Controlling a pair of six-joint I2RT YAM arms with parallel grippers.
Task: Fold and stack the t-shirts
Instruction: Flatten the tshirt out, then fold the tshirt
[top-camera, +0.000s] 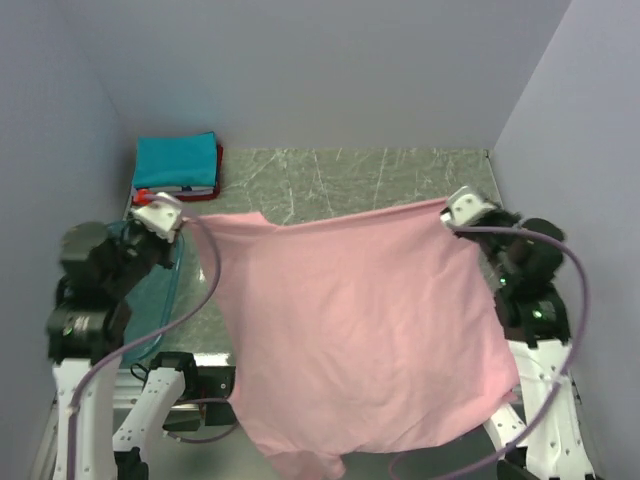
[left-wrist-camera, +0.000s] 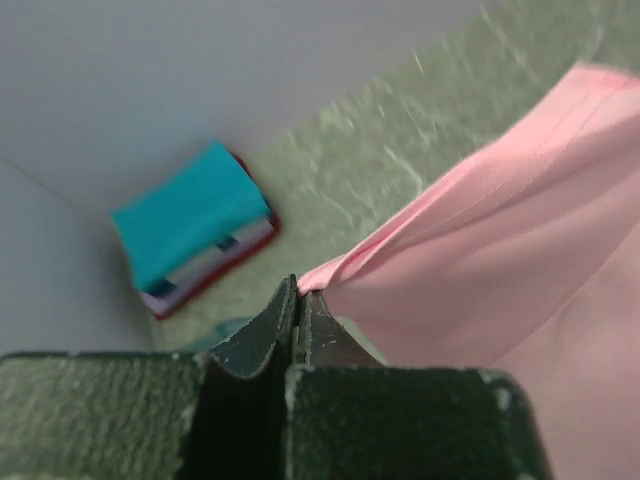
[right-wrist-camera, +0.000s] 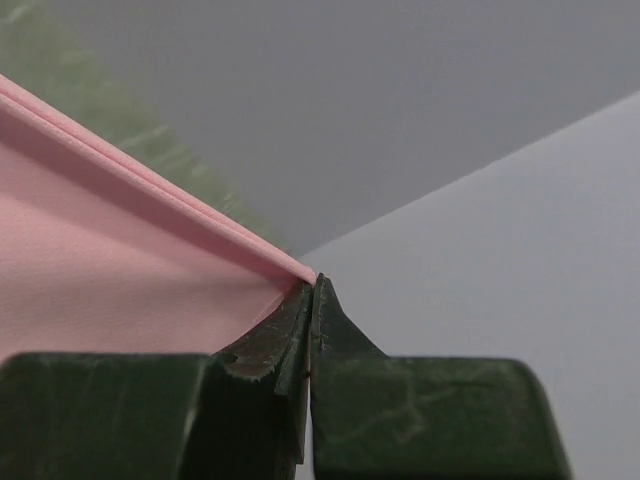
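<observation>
1. Our left gripper is pinched together on one corner of the pink t-shirt; our right gripper is clamped on the opposite corner.
2. The held edge runs taut from one gripper straight across to the other; the cloth hangs below both.
3. The folded stack lies just beyond the left gripper; we judge that arm nearer to it.

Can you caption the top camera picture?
Left gripper and right gripper hold a pink t-shirt spread over the table, by the folded shirts.
</observation>
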